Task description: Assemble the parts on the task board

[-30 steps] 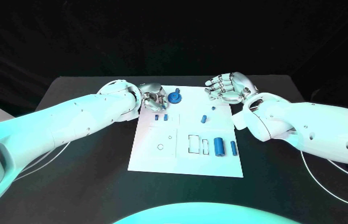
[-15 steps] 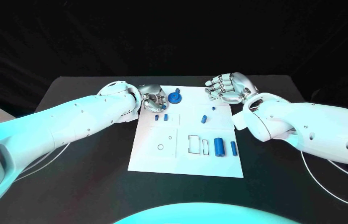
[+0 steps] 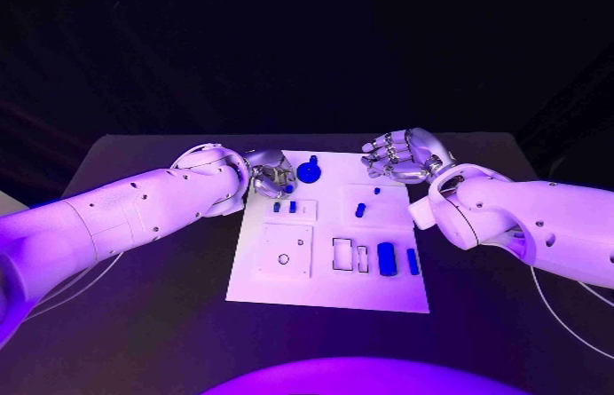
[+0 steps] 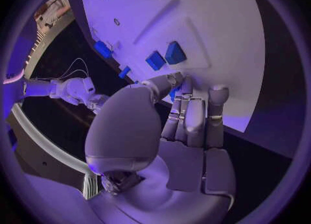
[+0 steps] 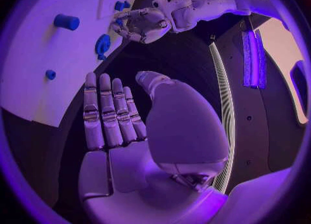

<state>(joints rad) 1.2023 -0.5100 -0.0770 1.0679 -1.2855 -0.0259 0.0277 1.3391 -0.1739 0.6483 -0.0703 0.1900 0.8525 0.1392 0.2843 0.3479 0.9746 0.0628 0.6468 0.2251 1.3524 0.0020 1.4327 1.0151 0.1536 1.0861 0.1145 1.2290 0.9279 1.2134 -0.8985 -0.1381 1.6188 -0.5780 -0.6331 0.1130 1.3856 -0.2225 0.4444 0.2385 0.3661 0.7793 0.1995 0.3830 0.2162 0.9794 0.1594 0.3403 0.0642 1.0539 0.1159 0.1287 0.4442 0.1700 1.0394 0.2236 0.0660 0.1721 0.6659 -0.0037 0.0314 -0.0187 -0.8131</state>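
The white task board [image 3: 326, 280] lies mid-table. A blue knob [image 3: 309, 171] stands near its far left corner. My left hand [image 3: 270, 178] is right beside the knob with its fingertips at a small blue piece. In the left wrist view the thumb meets the fingers [image 4: 188, 115] and a sliver of blue shows between them; a hold is not plain. In the right wrist view the knob [image 5: 102, 45] sits just off the left hand [image 5: 145, 24]. My right hand [image 3: 403, 155] hovers at the far right corner and holds nothing, its fingers [image 5: 107, 112] straight.
Two small blue blocks [image 3: 284, 207] and a short blue peg [image 3: 361, 209] lie mid-board. A thick blue cylinder [image 3: 385, 258] and a thin blue bar [image 3: 412, 261] lie at the near right beside outlined slots [image 3: 343, 253]. The black table [image 3: 153, 324] surrounds the board.
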